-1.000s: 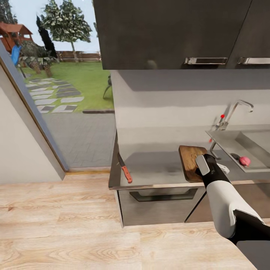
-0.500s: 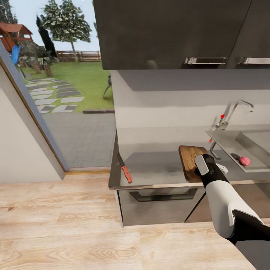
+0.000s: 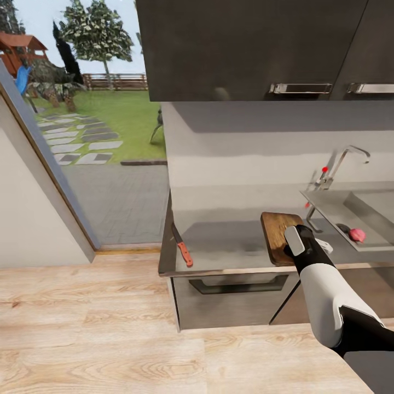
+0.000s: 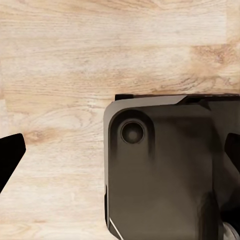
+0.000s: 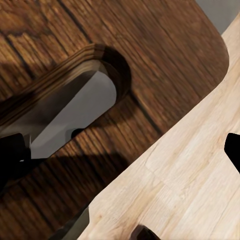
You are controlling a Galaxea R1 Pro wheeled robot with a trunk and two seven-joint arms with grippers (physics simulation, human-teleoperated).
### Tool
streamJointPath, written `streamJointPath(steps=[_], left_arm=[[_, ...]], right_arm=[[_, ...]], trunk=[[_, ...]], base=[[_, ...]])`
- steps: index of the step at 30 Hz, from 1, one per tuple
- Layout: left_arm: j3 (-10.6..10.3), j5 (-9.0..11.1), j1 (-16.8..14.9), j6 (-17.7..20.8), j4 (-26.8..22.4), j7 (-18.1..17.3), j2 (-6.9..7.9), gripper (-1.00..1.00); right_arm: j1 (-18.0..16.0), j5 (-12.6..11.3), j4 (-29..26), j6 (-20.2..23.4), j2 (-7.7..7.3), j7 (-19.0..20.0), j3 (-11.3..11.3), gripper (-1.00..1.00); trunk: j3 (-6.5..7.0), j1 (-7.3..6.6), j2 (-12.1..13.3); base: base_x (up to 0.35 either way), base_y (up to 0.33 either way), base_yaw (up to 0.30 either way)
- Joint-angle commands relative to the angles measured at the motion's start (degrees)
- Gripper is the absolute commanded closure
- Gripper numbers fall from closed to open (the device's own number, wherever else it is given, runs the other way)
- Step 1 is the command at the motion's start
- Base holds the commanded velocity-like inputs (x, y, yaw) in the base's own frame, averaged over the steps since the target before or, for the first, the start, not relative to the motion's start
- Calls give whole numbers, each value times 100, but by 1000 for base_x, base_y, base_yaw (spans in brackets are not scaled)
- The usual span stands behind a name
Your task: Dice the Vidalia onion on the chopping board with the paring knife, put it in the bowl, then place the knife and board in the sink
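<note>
The right tool (image 3: 295, 241) sits over the near end of the chopping board (image 3: 276, 232) on the grey worktop (image 3: 230, 246); whether it pinches the board cannot be told. The paring knife (image 3: 182, 246) lies far left, the onion (image 3: 357, 235) in the sink (image 3: 350, 210) at right.

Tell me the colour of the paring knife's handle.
Red-orange, with a dark blade. The paring knife shows best in the head view, lying near the countertop's left end.
</note>
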Motion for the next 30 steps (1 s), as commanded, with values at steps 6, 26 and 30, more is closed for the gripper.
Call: streamJointPath(steps=[6,26,30], left_arm=[[1,2,-1,-12,-4,-1,1,-100],[0,5,0,-12,-2,-1,1,-100],[-2,8,-2,-12,-1,-1,1,-100]], right_arm=[[-3,-55,-7,18,-2,-43,5,-100],[-3,-55,-7,17,16,-45,13,-100],[-3,-55,-7,15,28,-51,14,100]], trunk=[[-47,2,-8],[-102,2,-8],[-102,2,-8]], base=[[0,0,0],[0,0,0],[0,0,0]])
